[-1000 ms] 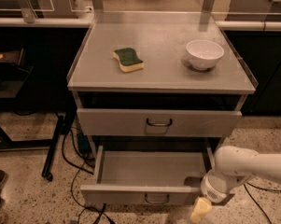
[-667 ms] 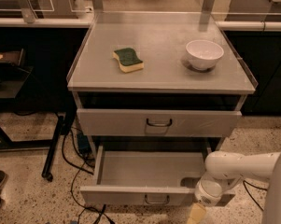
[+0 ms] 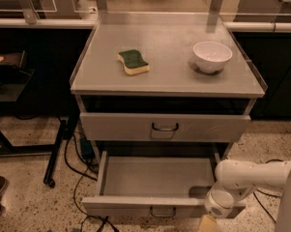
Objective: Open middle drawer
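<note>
Gripper (image 3: 209, 223) low at the bottom edge, at the right end of the middle drawer's (image 3: 128, 207) front; grip state: cannot tell. Drawer pulled out, interior bare. Drawer above (image 3: 121, 127) shut. On cabinet top (image 3: 174, 79): green-and-yellow sponge (image 3: 133, 62), white bowl (image 3: 212, 56), well apart.

Sponge (image 3: 133, 62), white bowl (image 3: 212, 56) on cabinet top (image 3: 171, 40)

Grey cart top (image 3: 174, 79) carries 1 sponge (image 3: 133, 62) and 1 white bowl (image 3: 212, 56); pincer (image 3: 208, 224) seemingly low at right.
</note>
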Robot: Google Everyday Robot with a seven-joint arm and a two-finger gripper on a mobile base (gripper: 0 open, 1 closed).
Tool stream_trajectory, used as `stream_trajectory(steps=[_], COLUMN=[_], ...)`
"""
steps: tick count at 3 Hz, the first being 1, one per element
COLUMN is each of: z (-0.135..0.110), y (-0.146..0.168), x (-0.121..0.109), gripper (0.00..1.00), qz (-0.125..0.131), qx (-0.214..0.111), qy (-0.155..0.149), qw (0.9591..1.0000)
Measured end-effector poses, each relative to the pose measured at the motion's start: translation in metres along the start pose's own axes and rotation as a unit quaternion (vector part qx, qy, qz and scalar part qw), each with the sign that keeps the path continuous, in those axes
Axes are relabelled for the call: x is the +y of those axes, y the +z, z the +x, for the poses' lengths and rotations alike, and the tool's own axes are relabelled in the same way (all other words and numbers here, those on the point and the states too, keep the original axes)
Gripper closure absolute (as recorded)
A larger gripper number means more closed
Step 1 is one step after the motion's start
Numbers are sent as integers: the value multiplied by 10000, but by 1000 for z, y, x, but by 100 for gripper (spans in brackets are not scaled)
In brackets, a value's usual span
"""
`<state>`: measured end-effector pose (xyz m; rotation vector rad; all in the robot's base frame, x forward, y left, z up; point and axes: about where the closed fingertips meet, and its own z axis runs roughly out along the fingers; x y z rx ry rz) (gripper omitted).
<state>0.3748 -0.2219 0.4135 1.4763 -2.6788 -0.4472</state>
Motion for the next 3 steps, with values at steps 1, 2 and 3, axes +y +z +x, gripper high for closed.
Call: stream_trajectory(steps=[1, 2, 3], z=[0, 30, 30], y=[-4, -16, -16], x=[1, 15, 15], gripper=[0, 0, 0], qz=[-1, -62, -62], qx=[1, 47, 47], qy=[6, 441, 441], qw=[10000, 9990, 9990])
